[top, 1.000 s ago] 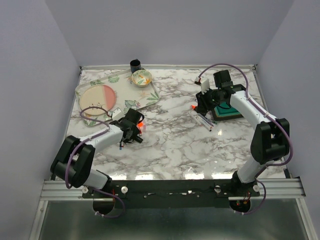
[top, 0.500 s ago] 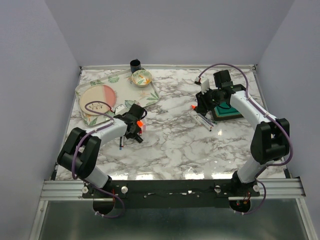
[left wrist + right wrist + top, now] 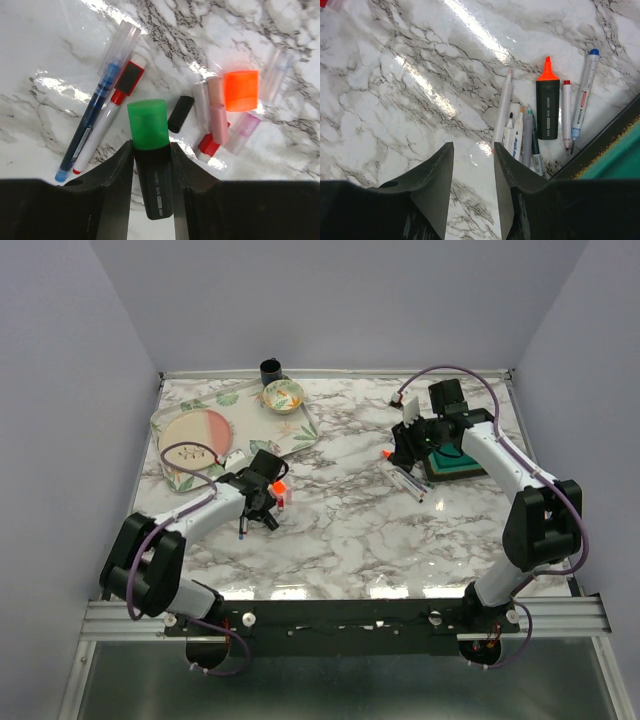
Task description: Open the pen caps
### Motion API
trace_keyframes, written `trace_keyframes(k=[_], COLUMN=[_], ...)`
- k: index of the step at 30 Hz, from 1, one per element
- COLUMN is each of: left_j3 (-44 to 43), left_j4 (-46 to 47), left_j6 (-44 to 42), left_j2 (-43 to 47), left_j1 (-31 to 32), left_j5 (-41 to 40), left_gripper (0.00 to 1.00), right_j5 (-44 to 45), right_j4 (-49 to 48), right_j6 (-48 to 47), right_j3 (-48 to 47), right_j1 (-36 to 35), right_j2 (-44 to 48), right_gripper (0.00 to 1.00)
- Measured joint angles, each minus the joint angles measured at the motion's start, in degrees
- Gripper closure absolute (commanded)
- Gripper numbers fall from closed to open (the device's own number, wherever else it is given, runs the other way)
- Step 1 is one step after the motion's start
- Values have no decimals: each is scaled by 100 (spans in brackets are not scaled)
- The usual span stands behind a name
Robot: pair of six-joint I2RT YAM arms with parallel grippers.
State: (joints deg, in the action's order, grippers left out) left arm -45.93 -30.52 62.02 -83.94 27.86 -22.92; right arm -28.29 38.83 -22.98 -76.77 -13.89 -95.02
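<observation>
My left gripper (image 3: 152, 145) is shut on a black highlighter (image 3: 155, 187), both jaws pressed to its body just below its green cap (image 3: 147, 124). Loose pen caps lie on the marble beyond it: orange (image 3: 241, 90), black (image 3: 180, 114), pink (image 3: 218, 122), red (image 3: 208, 145). A blue pen (image 3: 92, 120) and a white pen (image 3: 102, 135) lie to the left. My right gripper (image 3: 473, 146) is open over bare marble. Beside it lies a row of uncapped pens (image 3: 520, 135) and an orange-tipped highlighter (image 3: 548, 112). From above, the left gripper (image 3: 262, 492) sits by the orange cap (image 3: 281, 487).
A floral tray (image 3: 300, 435) at the back left holds a pink plate (image 3: 195, 435) and a small bowl (image 3: 283, 395); a black cup (image 3: 270, 369) stands behind. A green block (image 3: 455, 462) lies right of the right gripper (image 3: 405, 445).
The left jaws have narrowed onto the green-capped highlighter, and the left arm has shifted slightly by the tray. The right arm has not moved.
</observation>
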Motion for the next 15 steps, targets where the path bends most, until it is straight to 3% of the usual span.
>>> trace_keyframes(k=[9,15], left_j3=[361,776], left_j4=[214,1176], left_j6=[-361,-457], left_j2=[1716,2352], left_j1=[0,0], left_j5=[306,1115], left_gripper=[90,97], right_j5=[-570,-1843], right_j4=[79,120], right_j6=[-33,-11], right_j3=[0,57], right_j1=[-254,-756], right_j2=[0,0], right_gripper=[54,40])
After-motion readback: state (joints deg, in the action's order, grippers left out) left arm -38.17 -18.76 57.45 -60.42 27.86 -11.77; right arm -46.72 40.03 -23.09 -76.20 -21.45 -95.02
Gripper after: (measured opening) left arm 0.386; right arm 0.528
